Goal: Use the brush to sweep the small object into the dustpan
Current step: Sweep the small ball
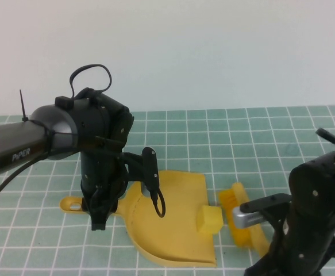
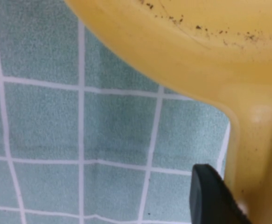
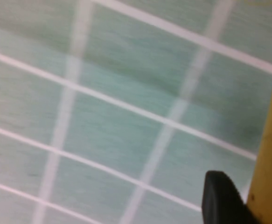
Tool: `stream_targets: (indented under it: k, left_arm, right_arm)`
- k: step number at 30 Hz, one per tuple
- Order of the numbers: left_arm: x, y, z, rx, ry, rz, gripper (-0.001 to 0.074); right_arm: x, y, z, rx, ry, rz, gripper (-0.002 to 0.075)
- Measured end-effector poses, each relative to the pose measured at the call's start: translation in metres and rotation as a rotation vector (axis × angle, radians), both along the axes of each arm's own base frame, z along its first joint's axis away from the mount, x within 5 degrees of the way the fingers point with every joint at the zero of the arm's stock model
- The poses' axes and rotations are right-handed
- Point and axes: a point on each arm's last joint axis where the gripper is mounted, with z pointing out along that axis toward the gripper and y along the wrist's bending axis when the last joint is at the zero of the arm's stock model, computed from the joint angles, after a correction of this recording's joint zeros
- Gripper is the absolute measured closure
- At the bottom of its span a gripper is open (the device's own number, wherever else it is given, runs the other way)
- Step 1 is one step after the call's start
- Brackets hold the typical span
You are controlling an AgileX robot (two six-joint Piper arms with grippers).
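Observation:
The yellow dustpan [image 1: 173, 221] lies flat with its handle pointing left and its wide mouth facing right. My left gripper [image 1: 98, 220] points down onto that handle but is shut in the air above it. The small pale-yellow cube [image 1: 209, 219] sits right on the mouth's edge. Just right of the cube are the orange-yellow bristles of the brush [image 1: 230, 201]. Its handle runs back to my right gripper [image 1: 269, 248], which is shut on it. A black finger [image 3: 222, 198] lies against the handle [image 3: 268, 163].
A green cloth with a white grid [image 1: 242, 144] covers the table up to a plain pale wall [image 1: 213, 52]. The left arm's cable [image 1: 156, 195] hangs over the back of the dustpan. The right arm's body [image 1: 314, 224] fills the near right corner.

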Motion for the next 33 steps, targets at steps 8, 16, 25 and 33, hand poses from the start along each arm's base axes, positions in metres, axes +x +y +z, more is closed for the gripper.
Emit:
stream_targets:
  k: [8, 16, 25, 33]
  left_arm:
    - [0.002, -0.002, 0.000, -0.018, -0.018, -0.002, 0.0735]
    - [0.001, -0.003, 0.000, -0.032, -0.012, 0.005, 0.0735]
    - [0.001, -0.003, 0.000, -0.029, -0.017, 0.008, 0.0665]
    - [0.006, 0.003, 0.002, 0.022, -0.075, 0.077, 0.0280]
  right_arm:
    - [-0.010, 0.025, 0.001, 0.111, 0.017, -0.014, 0.0560]
    - [0.001, 0.052, 0.025, 0.228, -0.031, -0.016, 0.0560]
    - [0.014, 0.065, 0.045, 0.282, -0.079, -0.007, 0.0560]
    - [0.018, 0.060, 0.044, 0.221, -0.114, -0.018, 0.0560]
